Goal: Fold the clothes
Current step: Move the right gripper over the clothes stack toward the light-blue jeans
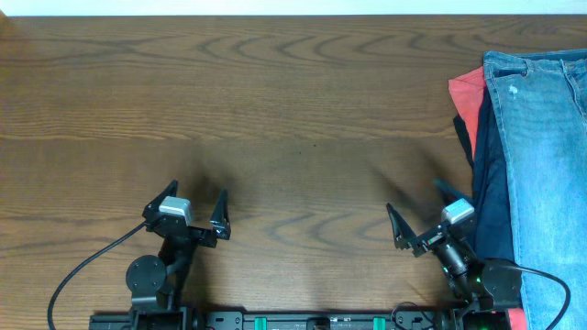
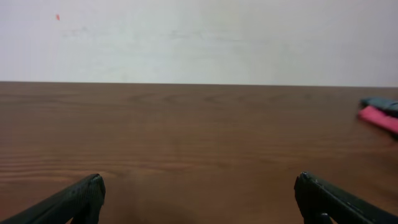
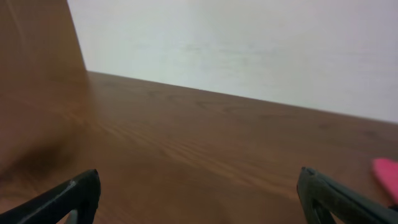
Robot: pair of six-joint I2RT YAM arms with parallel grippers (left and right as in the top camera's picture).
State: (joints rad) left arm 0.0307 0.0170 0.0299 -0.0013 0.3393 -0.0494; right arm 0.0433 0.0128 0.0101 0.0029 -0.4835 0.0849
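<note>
Dark wood-grain counter (image 1: pixel 293 110) stretches wide beneath a plain pale wall (image 2: pixel 199 37), with two black robot arms parked along its near edge. At the far right side of the counter, a pair of light-blue faded denim jeans (image 1: pixel 546 156) lies lengthwise on top of a small heap, running from the back edge toward the front and partly out of the overhead picture. A dark navy garment (image 1: pixel 491 202) shows from under the jeans' left side, and a red-orange garment (image 1: pixel 468 96) pokes out beyond that, near the back. The left pincer (image 1: pixel 197 191) sits well above bare wood well away from the heap, its two fingers spread wide apart and gripping nothing; a black cable (image 1: pixel 83 270) loops from its arm toward the front edge. The right pincer (image 1: pixel 413 194) is angled toward the counter's middle, just beside the navy cloth but not touching it, its fingers likewise splayed wide with nothing between them. From the left wrist view, the left pincer (image 2: pixel 199 183) frames open wood, with a sliver of the red-orange cloth (image 2: pixel 378 117) and a darker bluish fold (image 2: pixel 379 102) at the far right. From the right wrist view, the right pincer (image 3: pixel 199 180) looks across bare wood, a corner of the red-orange cloth (image 3: pixel 387 171) at the right edge. Neither pincer touches the jeans.
</note>
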